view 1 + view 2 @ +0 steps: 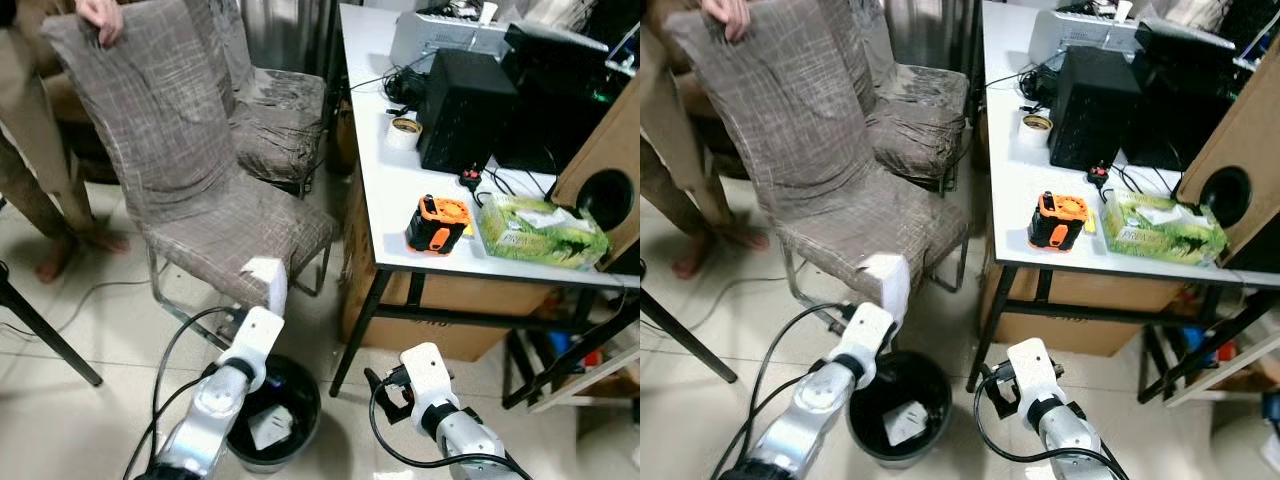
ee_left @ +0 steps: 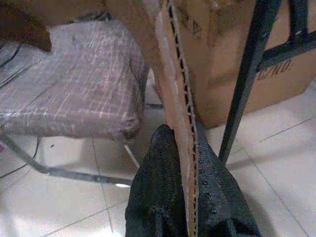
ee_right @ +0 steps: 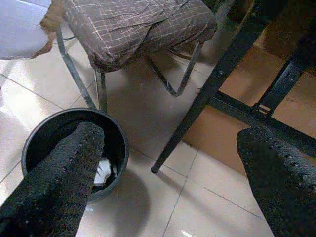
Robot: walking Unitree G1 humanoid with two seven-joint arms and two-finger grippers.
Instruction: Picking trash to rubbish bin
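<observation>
Left end effector pinching cardboard piece above black bin, right end effector spread, chair perhaps touching.

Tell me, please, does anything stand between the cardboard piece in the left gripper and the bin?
Nothing visible does: the left gripper holds the cardboard piece just above the open black bin, beside the chair seat.

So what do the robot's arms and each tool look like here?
Both arms are silver metal with white housings at the wrists and black cables looping off them. The left tool and right tool each have two long black fingers with a dimpled, textured surface.
</observation>
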